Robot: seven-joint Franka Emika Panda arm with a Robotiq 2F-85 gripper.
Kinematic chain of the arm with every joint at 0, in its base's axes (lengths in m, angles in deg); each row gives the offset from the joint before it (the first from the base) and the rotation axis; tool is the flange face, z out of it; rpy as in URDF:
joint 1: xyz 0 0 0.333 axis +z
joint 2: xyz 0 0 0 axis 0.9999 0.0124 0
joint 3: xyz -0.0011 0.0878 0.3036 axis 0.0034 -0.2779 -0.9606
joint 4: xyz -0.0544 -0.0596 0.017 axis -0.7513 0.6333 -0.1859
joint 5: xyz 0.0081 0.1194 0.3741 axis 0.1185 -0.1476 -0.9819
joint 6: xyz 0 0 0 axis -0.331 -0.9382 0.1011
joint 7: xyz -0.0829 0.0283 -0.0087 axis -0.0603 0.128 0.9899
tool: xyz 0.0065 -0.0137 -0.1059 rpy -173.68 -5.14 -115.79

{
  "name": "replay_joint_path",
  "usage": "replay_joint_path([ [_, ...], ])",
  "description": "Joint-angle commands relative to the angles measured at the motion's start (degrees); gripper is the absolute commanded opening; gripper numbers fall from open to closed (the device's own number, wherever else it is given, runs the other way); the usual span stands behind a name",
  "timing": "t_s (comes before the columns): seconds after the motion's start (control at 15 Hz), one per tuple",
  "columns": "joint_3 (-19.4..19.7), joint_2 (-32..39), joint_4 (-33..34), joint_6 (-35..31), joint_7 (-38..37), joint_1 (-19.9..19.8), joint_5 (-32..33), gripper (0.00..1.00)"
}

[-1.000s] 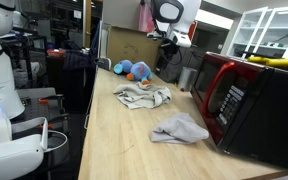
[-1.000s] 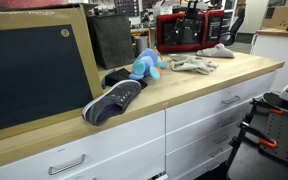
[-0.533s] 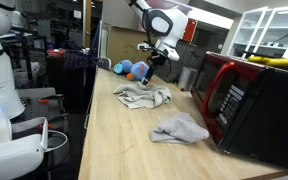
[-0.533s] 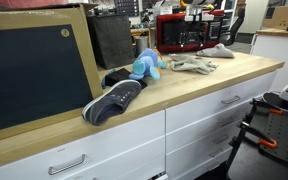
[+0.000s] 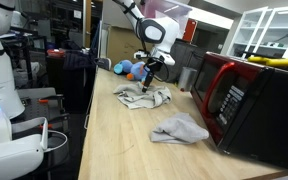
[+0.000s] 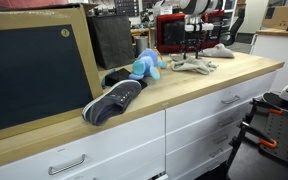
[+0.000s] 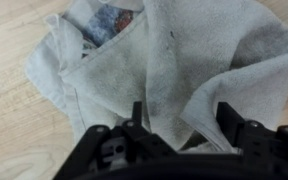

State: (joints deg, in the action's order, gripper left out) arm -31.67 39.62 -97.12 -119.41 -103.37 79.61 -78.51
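Note:
My gripper [image 5: 150, 77] hangs open just above a crumpled grey-white towel with a printed patch [image 5: 142, 96] on the wooden countertop [image 5: 119, 140]. In the wrist view the towel [image 7: 174, 60] fills the frame, and my gripper [image 7: 181, 112] has its two fingers spread wide over a fold, with nothing held. The gripper also shows in an exterior view [image 6: 192, 46] above the same towel [image 6: 191, 65].
A second grey cloth [image 5: 180, 128] lies nearer the front beside a red microwave [image 5: 252, 105]. A blue plush toy [image 5: 131, 69] sits behind the towel. A dark shoe [image 6: 114, 100] and the plush toy [image 6: 147, 65] lie on the counter near a large box with a dark panel.
The arm has swung in from the back and come down over the patterned towel. The gripper has stayed open.

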Motion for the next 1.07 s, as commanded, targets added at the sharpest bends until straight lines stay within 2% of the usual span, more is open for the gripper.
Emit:
replay_joint_path([
  [0.0,0.0,-1.7,-3.3,-5.1,2.2,0.0,0.0,0.46],
  [0.4,-0.1,-2.4,-4.8,-6.1,5.0,-0.9,-0.4,0.02],
  [0.73,-0.1,-4.3,-4.7,-3.4,8.1,-1.9,-0.3,0.01],
  [1.0,2.0,-6.7,-7.4,0.7,12.7,-3.0,4.7,0.01],
])
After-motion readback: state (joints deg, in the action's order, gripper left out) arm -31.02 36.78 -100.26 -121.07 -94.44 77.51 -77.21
